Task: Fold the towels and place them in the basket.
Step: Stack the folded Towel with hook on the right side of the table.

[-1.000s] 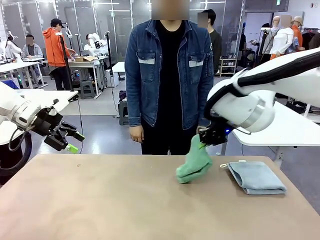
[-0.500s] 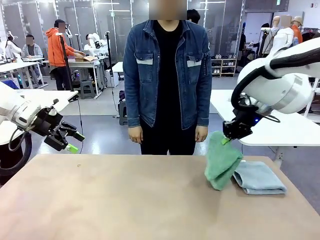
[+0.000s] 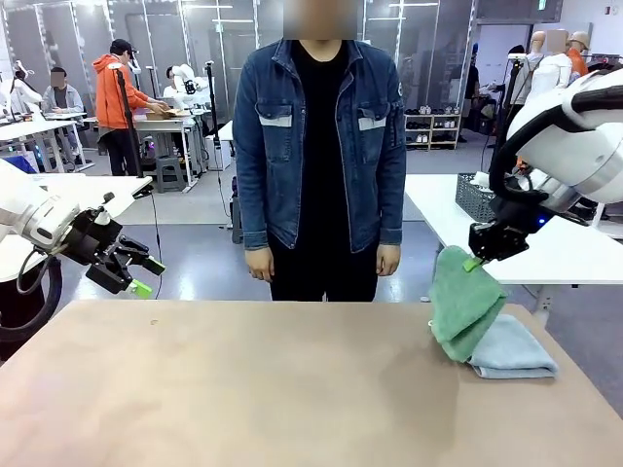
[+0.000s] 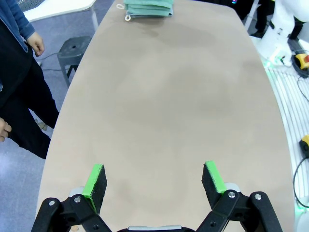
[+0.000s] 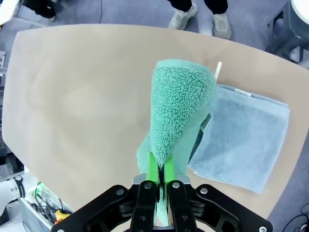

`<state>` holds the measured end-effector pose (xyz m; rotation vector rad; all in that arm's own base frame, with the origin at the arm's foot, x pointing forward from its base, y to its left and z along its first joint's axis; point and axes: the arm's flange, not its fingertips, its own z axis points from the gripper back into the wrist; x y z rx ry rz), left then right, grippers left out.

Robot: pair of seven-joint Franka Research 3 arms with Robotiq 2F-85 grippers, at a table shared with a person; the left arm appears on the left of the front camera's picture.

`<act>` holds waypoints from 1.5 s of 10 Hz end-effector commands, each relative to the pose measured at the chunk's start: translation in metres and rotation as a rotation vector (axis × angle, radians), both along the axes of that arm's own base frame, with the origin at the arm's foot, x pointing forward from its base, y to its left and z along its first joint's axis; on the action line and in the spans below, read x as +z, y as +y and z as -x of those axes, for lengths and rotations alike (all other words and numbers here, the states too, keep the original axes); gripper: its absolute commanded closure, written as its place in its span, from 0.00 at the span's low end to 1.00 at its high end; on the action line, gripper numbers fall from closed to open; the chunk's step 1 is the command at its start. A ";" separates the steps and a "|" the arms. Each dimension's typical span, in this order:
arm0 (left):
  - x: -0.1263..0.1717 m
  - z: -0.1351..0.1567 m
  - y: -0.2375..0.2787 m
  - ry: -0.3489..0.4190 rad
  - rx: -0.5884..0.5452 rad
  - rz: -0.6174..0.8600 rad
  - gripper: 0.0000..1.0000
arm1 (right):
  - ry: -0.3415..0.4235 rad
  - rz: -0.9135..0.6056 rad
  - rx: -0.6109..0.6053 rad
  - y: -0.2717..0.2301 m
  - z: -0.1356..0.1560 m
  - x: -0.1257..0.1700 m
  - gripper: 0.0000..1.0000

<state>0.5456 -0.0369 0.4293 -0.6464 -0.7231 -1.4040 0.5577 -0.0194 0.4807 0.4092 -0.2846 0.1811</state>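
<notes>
My right gripper is shut on the top edge of the green towel. The towel hangs down, its lower end touching the folded blue-grey towel, which lies flat at the table's right. In the right wrist view the green towel drapes from the shut gripper over the left edge of the blue-grey towel. My left gripper hovers open above the table's left part; in its own view its gripper has nothing in it. A dark mesh basket sits on the white side table.
A person in a denim jacket stands at the far edge, hands hanging down. The white side table lies behind my right arm. The tan tabletop is bare at the left and middle.
My right gripper has carried the green towel rightward from right of the table's middle to over the blue-grey towel. The left arm has not moved.
</notes>
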 end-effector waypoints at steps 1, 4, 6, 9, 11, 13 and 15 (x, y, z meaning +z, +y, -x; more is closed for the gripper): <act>0.000 0.000 0.000 0.003 0.000 -0.003 0.00 | 0.011 0.020 0.006 -0.012 -0.013 0.000 0.95; 0.000 0.000 0.000 0.003 0.000 -0.003 0.00 | 0.006 0.013 -0.010 -0.012 -0.008 -0.002 0.95; 0.000 0.000 0.000 0.003 0.000 -0.003 0.00 | 0.006 0.013 -0.010 -0.012 -0.008 -0.002 0.95; 0.000 0.000 0.000 0.003 0.000 -0.003 0.00 | 0.007 0.020 -0.009 -0.014 -0.013 -0.003 0.95; 0.000 0.000 0.000 0.003 0.000 -0.003 0.00 | 0.059 -0.027 0.025 -0.037 -0.025 -0.005 0.95; 0.000 0.000 0.000 0.003 0.000 -0.003 0.00 | 0.122 -0.075 0.044 -0.061 -0.035 -0.014 0.95; 0.000 0.000 0.000 0.003 0.000 -0.003 0.00 | 0.143 -0.077 0.068 -0.078 -0.048 -0.028 0.95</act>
